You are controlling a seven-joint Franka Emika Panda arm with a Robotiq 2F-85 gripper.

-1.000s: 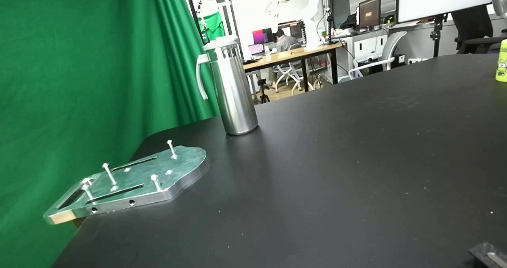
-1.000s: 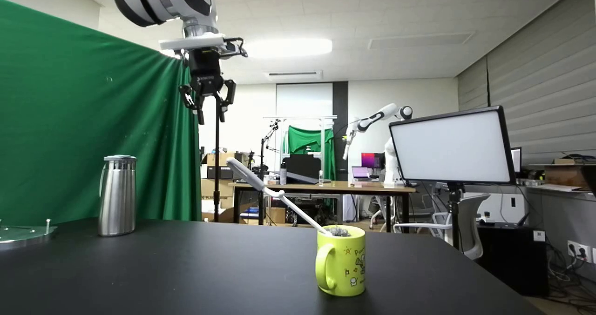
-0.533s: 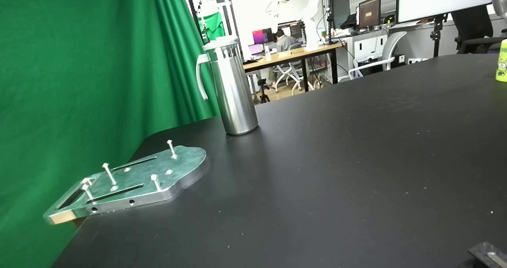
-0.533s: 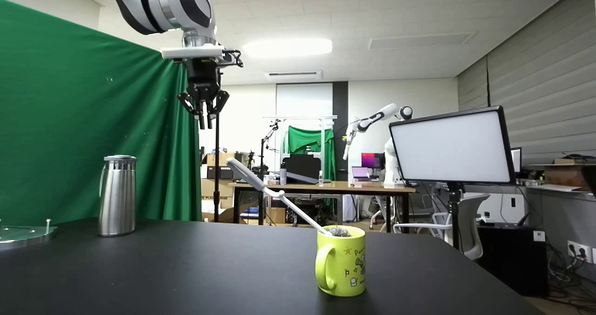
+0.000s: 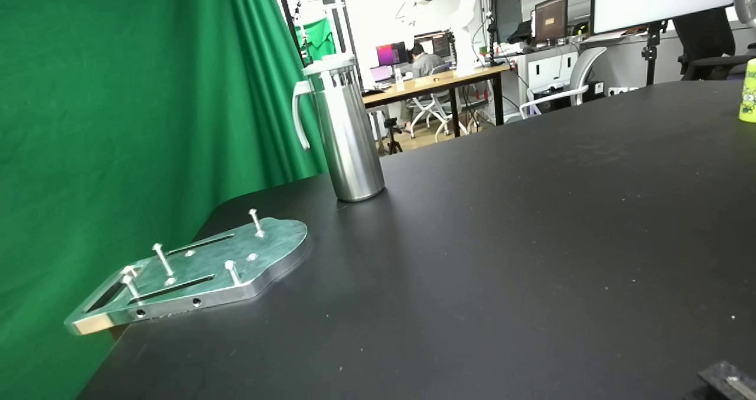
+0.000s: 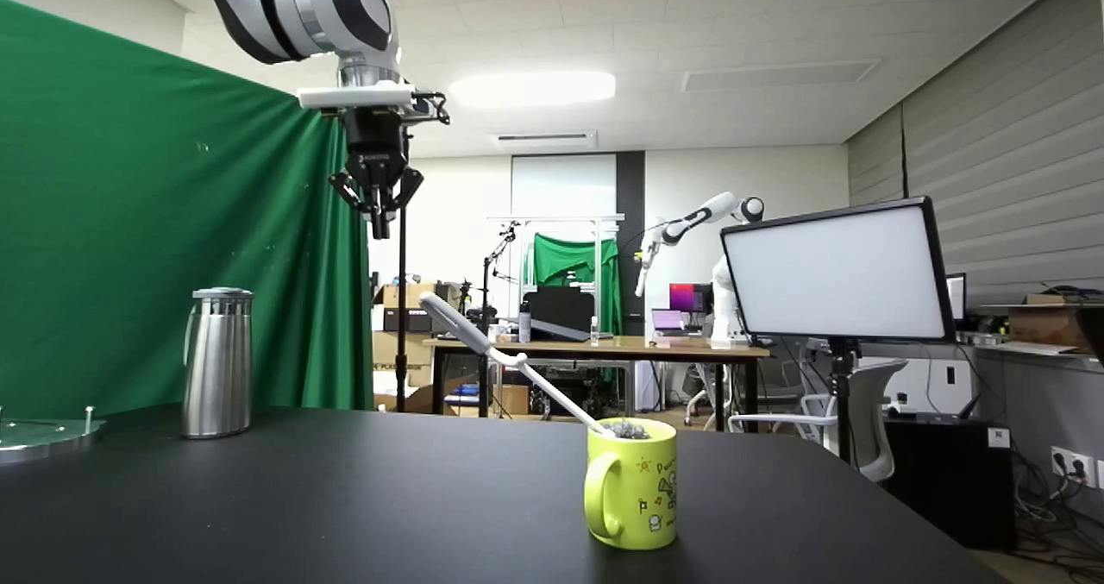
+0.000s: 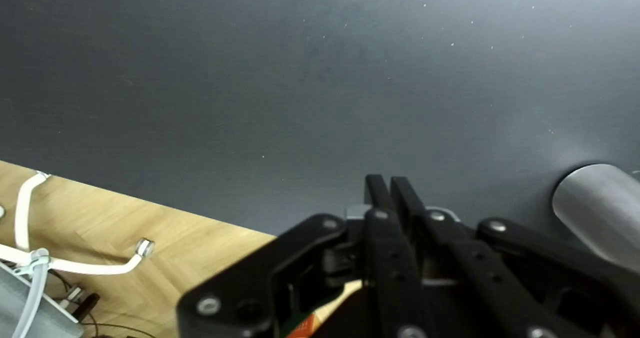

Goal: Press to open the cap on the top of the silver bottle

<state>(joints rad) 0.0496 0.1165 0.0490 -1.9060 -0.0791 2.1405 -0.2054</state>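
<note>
Wrist view: nearest to me is the gripper (image 7: 389,180), its black fingers (image 7: 376,193) clenched side by side with a thin slit between them. Below them lies the black tabletop (image 7: 300,103), marked with white specks. The silver bottle (image 7: 600,203) enters at the right, partly cut off and apart from the fingers.

In an exterior view, a yellow-green mug (image 6: 634,489) with printed figures stands closest, a long-handled tool (image 6: 517,361) leaning out of it. A metal plate (image 5: 215,257), with bolts (image 5: 164,260) standing up from it, lies with its end out over the table's edge.

Beyond the plate, the silver bottle stands upright, grey lid (image 6: 222,292) on top; whether that lid is open I cannot tell. The gripper hangs from the arm (image 6: 336,6), raised well above the tabletop and well apart from the bottle. A green curtain (image 6: 129,222) hangs behind the bottle.

Farther back I note a white panel (image 6: 835,272), a wooden-topped table (image 5: 422,85), another robot arm (image 6: 703,215) and a person (image 5: 424,63), too small for detail.
</note>
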